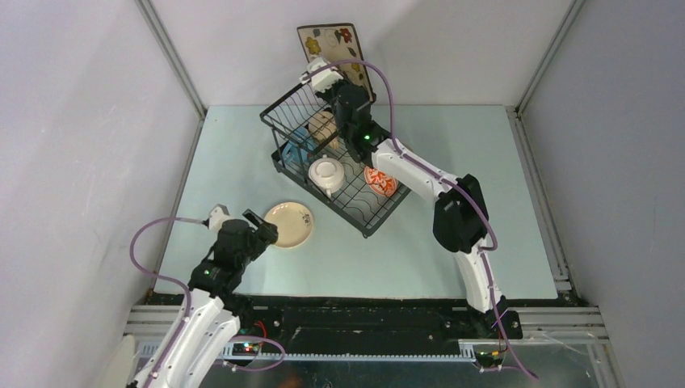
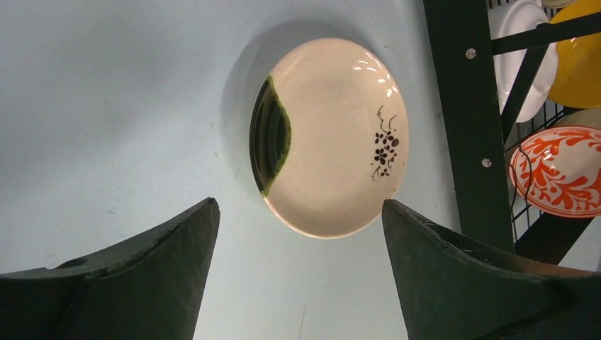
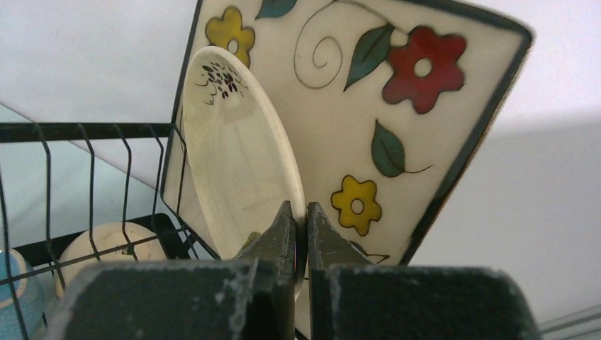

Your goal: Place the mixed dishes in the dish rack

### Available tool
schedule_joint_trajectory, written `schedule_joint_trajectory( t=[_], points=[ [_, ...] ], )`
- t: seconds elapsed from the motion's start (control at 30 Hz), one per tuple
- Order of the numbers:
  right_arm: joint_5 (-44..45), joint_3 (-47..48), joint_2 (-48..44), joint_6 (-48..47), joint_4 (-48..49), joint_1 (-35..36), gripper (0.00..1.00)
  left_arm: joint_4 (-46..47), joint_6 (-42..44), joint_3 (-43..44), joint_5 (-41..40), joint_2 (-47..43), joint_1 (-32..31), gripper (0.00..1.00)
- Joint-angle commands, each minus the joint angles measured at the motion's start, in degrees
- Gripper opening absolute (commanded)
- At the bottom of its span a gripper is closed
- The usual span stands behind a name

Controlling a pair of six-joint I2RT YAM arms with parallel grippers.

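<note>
The black wire dish rack point(image 1: 367, 212) stands mid-table. It holds a white two-handled bowl point(image 1: 327, 174), a red-patterned bowl point(image 1: 380, 179), a blue mug point(image 1: 299, 141) and a beige mug point(image 1: 323, 125). A square floral plate point(image 3: 397, 106) stands upright at its far end. My right gripper point(image 3: 298, 209) is shut on the rim of a cream round plate point(image 3: 241, 163), held on edge just in front of the floral plate. A second cream round plate point(image 2: 329, 134) lies flat on the table. My left gripper point(image 2: 299, 205) is open just short of it, touching nothing.
In the left wrist view the rack's frame point(image 2: 471, 120) rises right of the flat plate, with an orange-yellow bowl point(image 2: 577, 53) and the red-patterned bowl point(image 2: 560, 170) behind it. White walls enclose the table on three sides.
</note>
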Motion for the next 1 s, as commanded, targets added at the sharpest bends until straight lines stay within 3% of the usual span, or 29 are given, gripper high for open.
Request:
schedule_joint_trajectory(
  t=[0.0, 0.4, 0.47, 0.5, 0.53, 0.63, 0.67, 0.7, 0.97],
  points=[
    [-2.4, 1.6, 1.3, 0.8, 1.8, -0.7, 0.0, 5.1, -3.0, -0.5, -0.4, 2.7, 0.2, 0.91],
    [-7.5, -0.4, 1.6, 7.2, -2.1, -1.7, 0.01, 7.3, -4.1, -3.4, 1.1, 4.8, 2.0, 0.91],
    [-7.6, -0.1, 1.7, 7.3, -2.5, -1.7, 0.12, 7.7, -4.1, -3.8, 1.4, 5.1, 2.4, 0.91],
    [-7.6, 0.0, 1.8, 7.3, -3.0, -1.7, 0.29, 7.9, -4.2, -4.0, 1.6, 5.4, 2.5, 0.91],
    [-7.5, 0.4, 1.6, 7.3, -3.3, -1.7, 0.39, 8.2, -4.2, -4.0, 1.7, 5.5, 2.7, 0.91],
    [-6.8, 0.7, 0.7, 7.2, -3.2, -1.4, 0.46, 8.7, -4.2, -4.3, 2.0, 6.6, 2.9, 0.91],
    [-6.5, 0.7, 0.0, 7.1, -3.1, -1.1, 0.59, 9.0, -4.3, -4.3, 2.0, 6.7, 3.0, 0.91],
    [-6.1, 0.7, -0.5, 6.8, -2.9, -0.9, 0.63, 9.1, -4.3, -4.3, 2.0, 7.0, 3.0, 0.91],
    [-2.2, -1.7, -6.7, 5.4, -2.5, 2.0, 0.68, 10.4, -5.4, -5.5, 1.7, 7.5, 3.3, 0.89]
  ],
)
